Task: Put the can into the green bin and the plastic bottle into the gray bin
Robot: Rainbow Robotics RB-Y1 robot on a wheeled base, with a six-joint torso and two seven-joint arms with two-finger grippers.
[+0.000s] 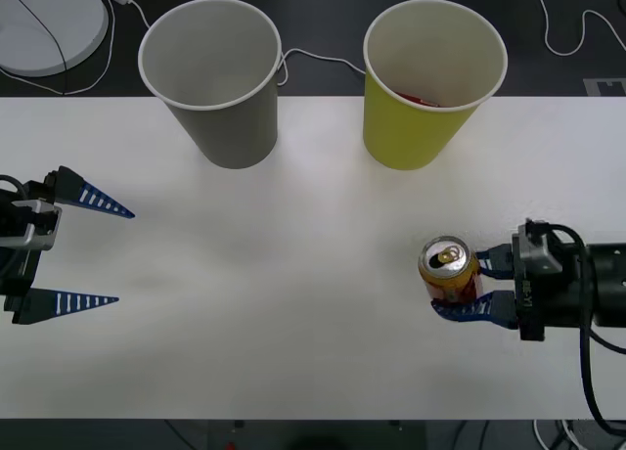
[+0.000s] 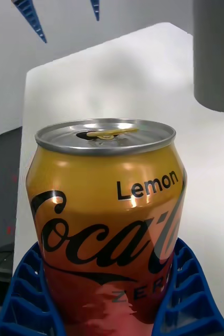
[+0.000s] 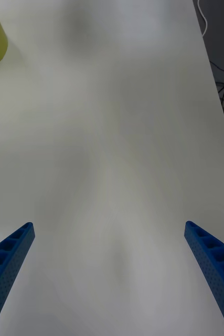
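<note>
The small drink can (image 1: 449,271), with a golden top, an open pull-tab and orange-red sides printed "Lemon", is held upright above the white bench (image 1: 293,274), in front of the yellow-green paper cup (image 1: 425,88). The right gripper (image 1: 468,288) holds the can between its blue ribbed fingers (image 2: 188,299). The left gripper (image 1: 98,254) is far from the can, fingers spread wide.

Orange-red can (image 1: 449,271) held upright above table, near green bin (image 1: 427,86); gray bin (image 1: 217,83) beside
</note>
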